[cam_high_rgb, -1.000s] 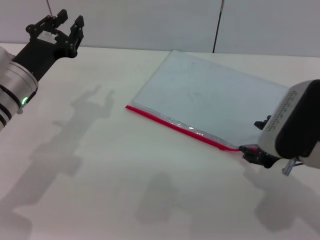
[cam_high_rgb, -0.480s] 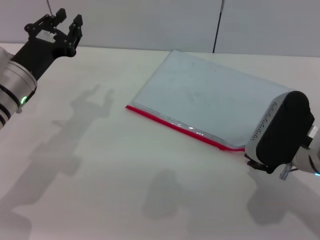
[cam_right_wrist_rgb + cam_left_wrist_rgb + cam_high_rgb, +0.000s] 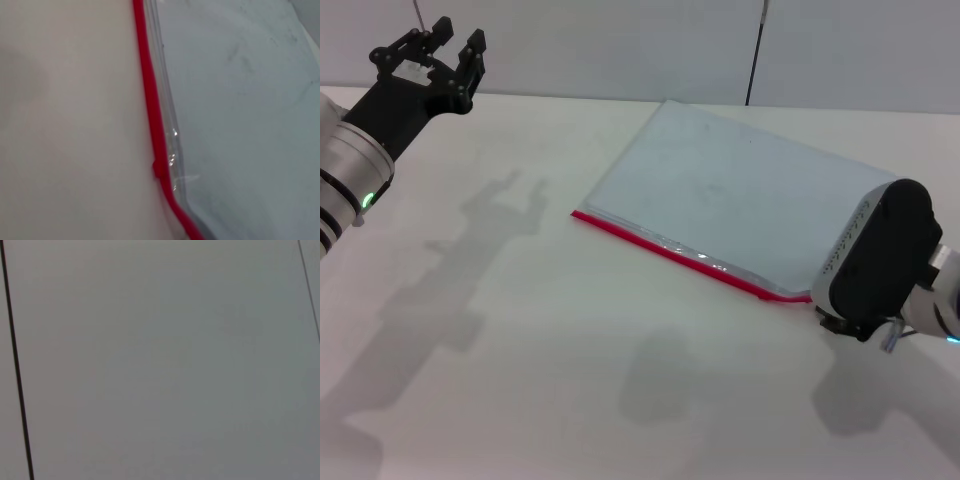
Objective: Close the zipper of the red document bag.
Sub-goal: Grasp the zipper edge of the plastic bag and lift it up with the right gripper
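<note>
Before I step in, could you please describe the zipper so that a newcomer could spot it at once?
On the white table lies one flat, pale blue-grey document bag. The zipper is the thin bright red strip along the bag's long near edge, ending by the right hand; nothing else there is red.

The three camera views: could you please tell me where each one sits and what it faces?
Head view: from the robot's head, down on the white table; left end effector raised far left, right end effector at the red zipper strip.
Left wrist view: blank wall only; no body.
Right wrist view: close on the zipper strip and translucent blue-grey plastic document bag, shared with the head view.
</note>
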Controlling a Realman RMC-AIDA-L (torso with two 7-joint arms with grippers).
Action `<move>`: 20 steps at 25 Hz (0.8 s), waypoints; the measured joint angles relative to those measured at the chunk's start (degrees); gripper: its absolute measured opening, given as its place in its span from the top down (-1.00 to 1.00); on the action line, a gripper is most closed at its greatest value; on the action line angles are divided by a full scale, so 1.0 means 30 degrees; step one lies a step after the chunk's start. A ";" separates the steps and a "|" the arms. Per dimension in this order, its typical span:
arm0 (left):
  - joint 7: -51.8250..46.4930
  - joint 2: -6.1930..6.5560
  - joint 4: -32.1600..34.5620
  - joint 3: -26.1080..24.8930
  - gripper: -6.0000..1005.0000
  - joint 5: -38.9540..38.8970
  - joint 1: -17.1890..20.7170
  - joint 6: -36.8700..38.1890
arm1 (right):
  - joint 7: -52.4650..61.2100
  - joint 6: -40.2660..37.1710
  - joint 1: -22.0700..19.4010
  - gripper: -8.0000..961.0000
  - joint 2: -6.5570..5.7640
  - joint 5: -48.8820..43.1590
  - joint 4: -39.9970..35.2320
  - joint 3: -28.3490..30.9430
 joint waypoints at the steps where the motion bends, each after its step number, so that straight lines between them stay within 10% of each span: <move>1: 0.0004 0.0000 0.0000 0.0000 0.20 0.0000 -0.0001 -0.0001 | 0.0001 0.0172 0.0045 -0.40 -0.0001 -0.0002 0.0054 -0.0001; 20: -0.0001 -0.0049 -0.0083 0.0000 0.20 0.0001 -0.0162 0.0000 | 0.0006 0.0561 0.1319 -0.40 -0.0044 -0.0009 0.1615 0.0233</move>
